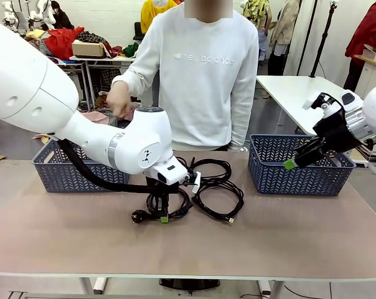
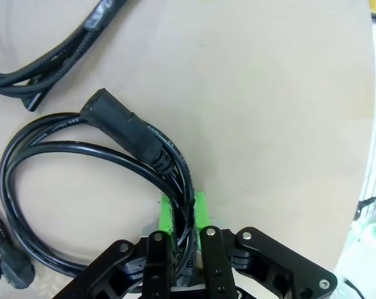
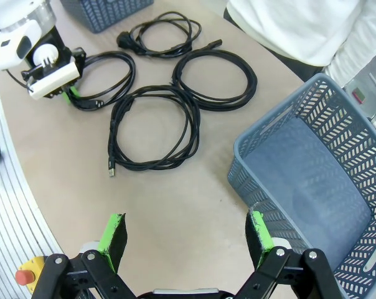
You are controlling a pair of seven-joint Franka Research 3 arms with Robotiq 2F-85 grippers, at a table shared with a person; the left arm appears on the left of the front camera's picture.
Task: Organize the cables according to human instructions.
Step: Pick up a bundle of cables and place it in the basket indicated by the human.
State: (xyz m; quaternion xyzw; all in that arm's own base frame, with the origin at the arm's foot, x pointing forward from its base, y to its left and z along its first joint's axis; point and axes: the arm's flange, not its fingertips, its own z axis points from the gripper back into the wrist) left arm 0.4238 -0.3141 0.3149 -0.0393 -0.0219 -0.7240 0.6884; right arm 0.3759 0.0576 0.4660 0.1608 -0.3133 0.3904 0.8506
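Right wrist view: cables (image 3: 191, 128) beside basket (image 3: 312, 187)

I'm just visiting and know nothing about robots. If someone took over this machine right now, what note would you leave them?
Left gripper: shut on one cable coil, which lies on the table.
Right gripper: open, empty, hovering by the right basket.
Other three coils: on the table between the baskets.
Done: one coil gripped; nothing in the right basket yet.
Left: lift it and bin all four where the person directs.
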